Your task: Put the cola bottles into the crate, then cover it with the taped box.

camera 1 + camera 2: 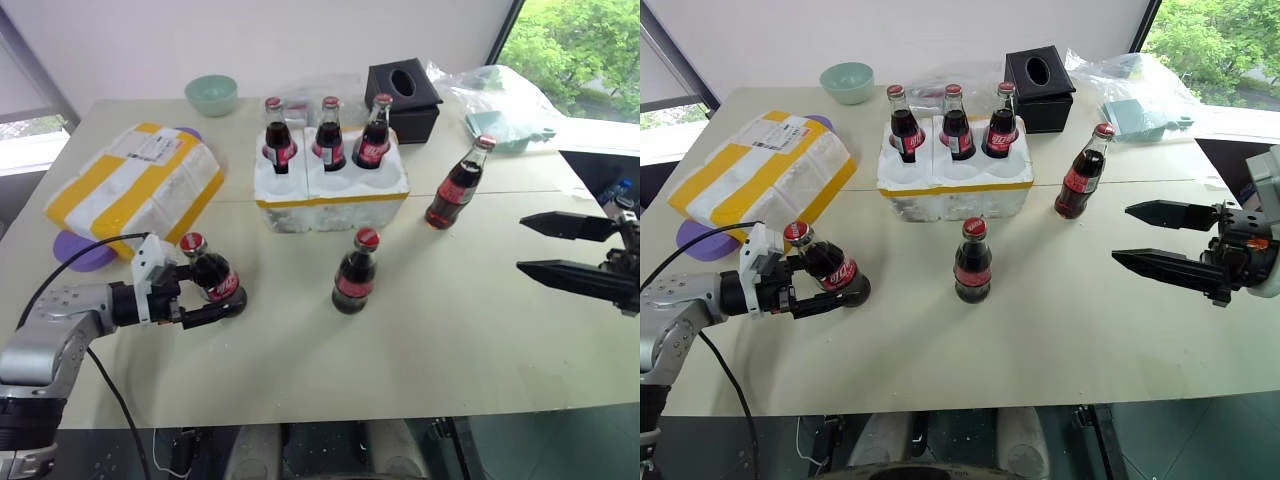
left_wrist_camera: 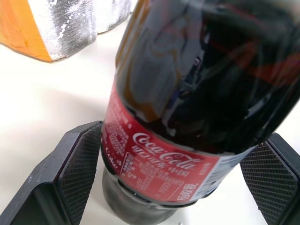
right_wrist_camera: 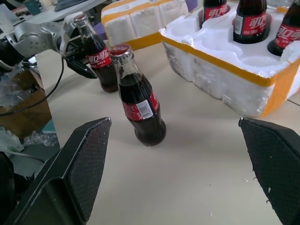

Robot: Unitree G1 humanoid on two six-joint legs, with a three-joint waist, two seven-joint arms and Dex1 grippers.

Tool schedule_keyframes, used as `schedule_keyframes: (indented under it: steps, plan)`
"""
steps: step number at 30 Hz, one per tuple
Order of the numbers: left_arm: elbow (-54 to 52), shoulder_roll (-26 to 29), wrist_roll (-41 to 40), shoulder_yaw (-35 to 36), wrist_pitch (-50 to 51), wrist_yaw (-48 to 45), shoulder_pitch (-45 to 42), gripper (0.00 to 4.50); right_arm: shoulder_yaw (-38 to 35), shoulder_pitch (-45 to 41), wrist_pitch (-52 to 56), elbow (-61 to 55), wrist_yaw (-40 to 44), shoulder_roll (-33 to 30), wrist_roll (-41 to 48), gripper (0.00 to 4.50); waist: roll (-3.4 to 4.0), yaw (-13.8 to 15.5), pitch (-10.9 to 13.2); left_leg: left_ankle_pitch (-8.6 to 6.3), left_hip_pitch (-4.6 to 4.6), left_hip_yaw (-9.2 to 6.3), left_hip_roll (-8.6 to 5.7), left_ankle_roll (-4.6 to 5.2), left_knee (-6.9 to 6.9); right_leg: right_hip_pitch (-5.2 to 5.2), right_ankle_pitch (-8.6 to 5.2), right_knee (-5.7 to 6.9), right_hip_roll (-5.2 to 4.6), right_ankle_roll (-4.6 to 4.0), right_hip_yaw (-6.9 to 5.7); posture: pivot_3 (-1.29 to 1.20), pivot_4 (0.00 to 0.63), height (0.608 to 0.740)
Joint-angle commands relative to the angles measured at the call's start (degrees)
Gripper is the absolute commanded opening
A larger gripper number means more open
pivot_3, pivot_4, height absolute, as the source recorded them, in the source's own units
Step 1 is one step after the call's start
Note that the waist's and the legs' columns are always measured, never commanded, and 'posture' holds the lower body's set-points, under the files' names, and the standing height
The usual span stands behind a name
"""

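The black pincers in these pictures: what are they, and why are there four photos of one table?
They are the jaws of a two-armed humanoid robot. Two pictures come from cameras in its head, looking down over its arms. The other two come from a camera on each wrist, looking along that arm's jaws.

On the table is a white foam crate with three cola bottles standing in it. Beside it is a yellow-taped box lying on a purple plate. Behind are a green bowl and a black tissue box.

The left jaws are open around a fourth bottle, which stands on the table. The right jaws are wide open and hold nothing. Two more bottles stand loose.
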Motion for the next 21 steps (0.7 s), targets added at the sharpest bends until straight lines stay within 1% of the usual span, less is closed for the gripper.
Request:
schedule_keyframes:
  steps: [1, 2, 9, 14, 18, 21]
  plan:
    - [-0.12, -0.11, -0.6, 0.86, -0.4, 0.15, -0.89, 3.08, -2.92, -0.26, 0.71, -3.05, 0.17, -0.76, 2.84, 4.5, 0.0, 0.0, 0.0, 0.0, 0.0, 0.0, 0.0, 0.0, 0.0, 0.0, 0.0, 0.0, 0.0, 0.0, 0.0, 0.0, 0.15, 0.739]
    - [-0.03, -0.1, -0.82, 0.92, -0.17, 0.12, -1.04, 2.8, -3.06, -0.07, 0.93, -3.75, 0.23, -0.77, 3.3, 4.5, 0.0, 0.01, 0.0, 0.0, 0.0, 0.0, 0.0, 0.0, 0.01, 0.0, 0.0, 0.01, 0.0, 0.0, 0.0, 0.0, 0.15, 0.739]
    - [-0.38, 0.22, -1.67, 1.09, 1.3, -0.06, -1.97, 2.82, -3.66, 0.58, 2.28, -6.07, -1.0, -0.42, 5.39, 4.5, 0.0, 0.02, 0.0, 0.0, -0.01, -0.01, 0.0, 0.0, 0.05, 0.0, 0.0, 0.03, 0.0, 0.0, 0.0, 0.0, 0.15, 0.739]
    - [-1.74, 0.84, -4.78, 1.88, 5.25, -0.95, -4.34, 2.82, -3.86, 0.92, 2.5, -6.59, -1.06, -0.85, 6.13, 4.5, -0.03, 0.02, 0.01, 0.0, -0.02, -0.01, 0.0, 0.0, 0.06, 0.0, 0.0, 0.04, 0.0, 0.0, 0.0, 0.0, 0.15, 0.739]
    - [-2.34, 3.54, -8.52, 1.69, 10.69, -3.79, -11.23, 2.82, -4.01, 0.55, 2.79, -7.55, -1.15, -1.04, 7.27, 4.5, -0.14, 0.14, 0.07, 0.0, -0.08, -0.08, 0.0, 0.0, 0.16, -0.02, 0.0, 0.14, 0.04, 0.0, -0.01, 0.0, 0.15, 0.739]
    - [-0.64, 4.3, -10.3, -0.29, 14.49, -5.63, -20.25, 2.82, -3.99, 0.13, 2.86, -9.17, -1.57, -1.09, 8.75, 4.5, -0.16, 0.19, 0.09, -0.02, -0.15, -0.09, 0.0, 0.02, 0.37, -0.01, -0.01, 0.23, 0.04, 0.01, -0.01, 0.0, 0.15, 0.739]
